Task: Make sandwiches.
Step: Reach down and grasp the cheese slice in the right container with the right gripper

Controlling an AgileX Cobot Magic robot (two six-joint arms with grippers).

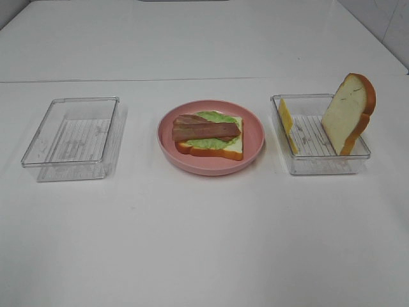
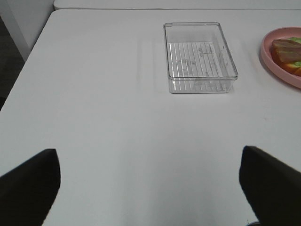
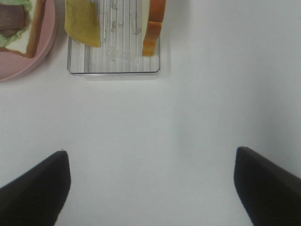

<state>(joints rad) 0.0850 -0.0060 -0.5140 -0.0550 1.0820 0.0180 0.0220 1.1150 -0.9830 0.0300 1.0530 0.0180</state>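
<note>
Two pieces of toy food stand in the clear plastic tray on the right (image 1: 323, 165) of a white table (image 1: 192, 243). We see a thin yellow cheese slice (image 1: 285, 119) on edge against the tray wall nearest the plate. A white bread slice with orange-brown crust (image 1: 348, 114) leans upright against the opposite wall. Between the trays, a pink round plate (image 1: 211, 169) carries the part-built sandwich (image 1: 209, 137): a bottom bread slice (image 1: 235, 146) lying flat, a green lettuce leaf (image 1: 214, 142) on it, and brown bacon strips (image 1: 206, 130) across the top. We judge that the cheese comes next. It lies ahead of the right end effector (image 3: 150, 188), well apart from it and a little toward the plate side, with its long edge running away from the robot along the tray wall. The right end effector has its jaws spread wide and holds nothing. The left end effector (image 2: 150, 188) is likewise released and unloaded, facing the second clear plastic tray (image 2: 200, 82) on the left, so we judge the right arm the nearer one.
</note>
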